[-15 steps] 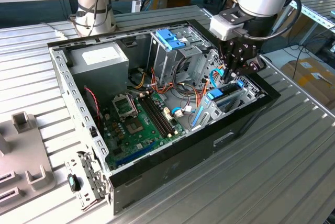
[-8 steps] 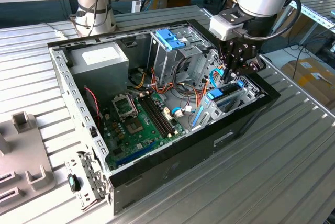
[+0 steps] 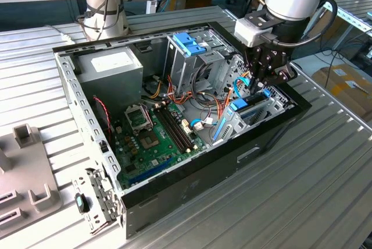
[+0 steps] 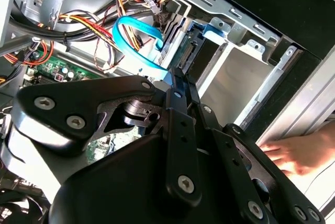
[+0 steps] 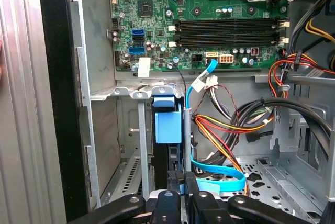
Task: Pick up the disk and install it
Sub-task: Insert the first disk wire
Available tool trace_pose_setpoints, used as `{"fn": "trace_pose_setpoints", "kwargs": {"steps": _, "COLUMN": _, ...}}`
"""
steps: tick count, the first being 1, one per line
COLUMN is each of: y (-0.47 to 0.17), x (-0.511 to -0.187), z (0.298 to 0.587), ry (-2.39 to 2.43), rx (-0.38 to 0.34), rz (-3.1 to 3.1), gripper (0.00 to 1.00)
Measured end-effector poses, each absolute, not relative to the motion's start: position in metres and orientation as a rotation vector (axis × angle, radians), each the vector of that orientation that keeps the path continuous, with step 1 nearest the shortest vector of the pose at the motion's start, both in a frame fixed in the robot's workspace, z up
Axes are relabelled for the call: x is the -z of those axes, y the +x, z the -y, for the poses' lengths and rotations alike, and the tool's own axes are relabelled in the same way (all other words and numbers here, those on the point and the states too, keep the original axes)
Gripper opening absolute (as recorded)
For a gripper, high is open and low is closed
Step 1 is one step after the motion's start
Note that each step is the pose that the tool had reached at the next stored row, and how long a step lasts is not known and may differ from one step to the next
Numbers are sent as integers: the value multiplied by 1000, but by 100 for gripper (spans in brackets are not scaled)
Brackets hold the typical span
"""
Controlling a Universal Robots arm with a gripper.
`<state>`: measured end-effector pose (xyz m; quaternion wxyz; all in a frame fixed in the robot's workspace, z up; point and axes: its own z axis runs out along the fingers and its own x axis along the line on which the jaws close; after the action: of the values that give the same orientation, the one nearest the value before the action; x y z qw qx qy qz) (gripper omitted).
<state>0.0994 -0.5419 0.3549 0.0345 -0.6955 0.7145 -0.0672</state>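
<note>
The disk (image 3: 249,107), edged with light-blue rails, sits on edge inside the drive bay at the case's corner on the exterior view's right. In the first wrist view its blue carrier end (image 5: 168,120) stands in the bay slot. In the second wrist view its connector end (image 4: 189,51) shows between the blue rails. My gripper (image 3: 260,84) hangs straight over that bay. Its black fingers are shut together with the end of the blue data cable between them, the tips (image 5: 183,181) right at the disk's end (image 4: 180,77). Whether they touch it I cannot tell.
The open computer case (image 3: 192,194) lies on a ribbed metal table. A blue data cable (image 4: 137,38) and bundled power wires (image 5: 230,124) run beside the bay. A blue-latched drive cage (image 3: 189,44) stands nearby. A person's hand (image 4: 298,153) rests outside the case wall.
</note>
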Motion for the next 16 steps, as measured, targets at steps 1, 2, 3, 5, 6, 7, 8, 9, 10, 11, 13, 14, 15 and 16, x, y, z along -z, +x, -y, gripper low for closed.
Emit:
{"fn": "trace_pose_setpoints", "kwargs": {"steps": 1, "y": 99, "x": -355, "z": 543, "ry": -2138, "rx": 206, "rz": -2197, "gripper": 16}}
{"fn": "trace_pose_setpoints", "kwargs": {"steps": 2, "y": 99, "x": -355, "z": 544, "ry": -2138, "rx": 206, "rz": -2197, "gripper": 16}}
{"fn": "trace_pose_setpoints", "kwargs": {"steps": 3, "y": 99, "x": -355, "z": 544, "ry": -2138, "rx": 206, "rz": -2197, "gripper": 16}}
{"fn": "trace_pose_setpoints", "kwargs": {"steps": 5, "y": 99, "x": -355, "z": 544, "ry": -2138, "rx": 207, "rz": -2197, "gripper": 16}}
{"fn": "trace_pose_setpoints", "kwargs": {"steps": 6, "y": 99, "x": -355, "z": 544, "ry": -2138, "rx": 207, "rz": -2197, "gripper": 16}}
{"fn": "trace_pose_setpoints", "kwargs": {"steps": 7, "y": 99, "x": -355, "z": 544, "ry": -2138, "rx": 206, "rz": -2197, "gripper": 16}}
{"fn": "trace_pose_setpoints", "kwargs": {"steps": 8, "y": 99, "x": -355, "z": 544, "ry": -2138, "rx": 207, "rz": -2197, "gripper": 16}}
{"fn": "trace_pose_setpoints", "kwargs": {"steps": 9, "y": 99, "x": -354, "z": 544, "ry": -2138, "rx": 206, "rz": -2197, "gripper": 16}}
{"fn": "trace_pose_setpoints", "kwargs": {"steps": 10, "y": 99, "x": -353, "z": 544, "ry": -2138, "rx": 206, "rz": -2197, "gripper": 16}}
{"fn": "trace_pose_setpoints", "kwargs": {"steps": 11, "y": 99, "x": -353, "z": 544, "ry": -2138, "rx": 206, "rz": -2197, "gripper": 16}}
{"fn": "trace_pose_setpoints", "kwargs": {"steps": 13, "y": 99, "x": -353, "z": 544, "ry": -2138, "rx": 206, "rz": -2197, "gripper": 16}}
{"fn": "trace_pose_setpoints", "kwargs": {"steps": 14, "y": 99, "x": -352, "z": 544, "ry": -2136, "rx": 203, "rz": -2195, "gripper": 16}}
{"fn": "trace_pose_setpoints", "kwargs": {"steps": 15, "y": 99, "x": -352, "z": 544, "ry": -2135, "rx": 200, "rz": -2195, "gripper": 16}}
{"fn": "trace_pose_setpoints", "kwargs": {"steps": 16, "y": 99, "x": -352, "z": 544, "ry": -2135, "rx": 199, "rz": -2194, "gripper": 16}}
